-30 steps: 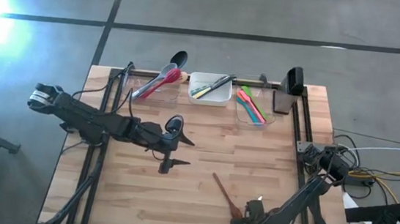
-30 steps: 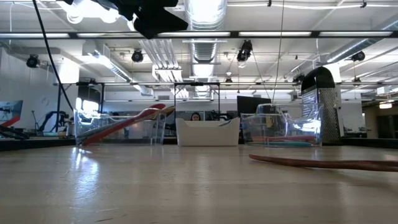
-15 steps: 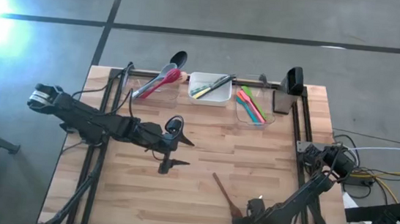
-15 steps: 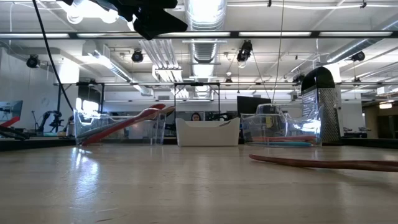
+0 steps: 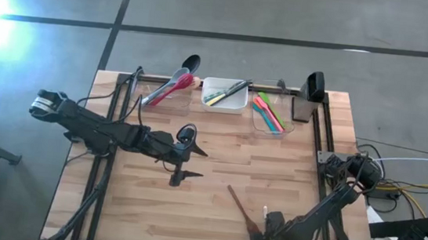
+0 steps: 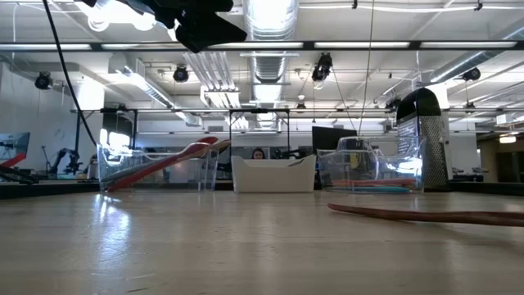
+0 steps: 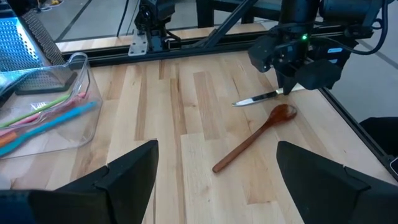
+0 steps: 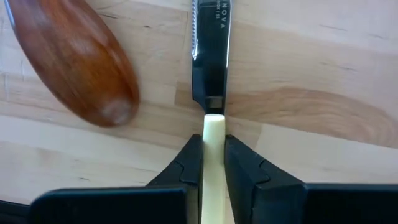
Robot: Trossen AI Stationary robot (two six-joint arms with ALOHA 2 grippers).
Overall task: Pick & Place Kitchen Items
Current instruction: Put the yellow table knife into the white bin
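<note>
My right gripper is at the table's near edge, shut on a cream-handled knife. Its blade points toward the far edge. It also shows in the left wrist view. A wooden spoon lies flat on the table just left of the knife, its bowl beside the blade. My left gripper hovers over the table's middle left. It is open and empty. My right gripper pinches the knife's cream handle between its two fingers, close to where the blade starts. The fingers come from above, pointing down. The knife lies about level with the blade ahead of the fingers. Whether it is clear of the table, I cannot tell.
Along the far edge stand a clear tub with red and black spoons, a white tub with cutlery, a clear tub with coloured spatulas, and a grater. Black rails run along both sides of the table.
My right gripper has shifted slightly toward the table's far edge with the knife, and the blade now shows more plainly beyond it. The left arm and the wooden spoon have kept still.
</note>
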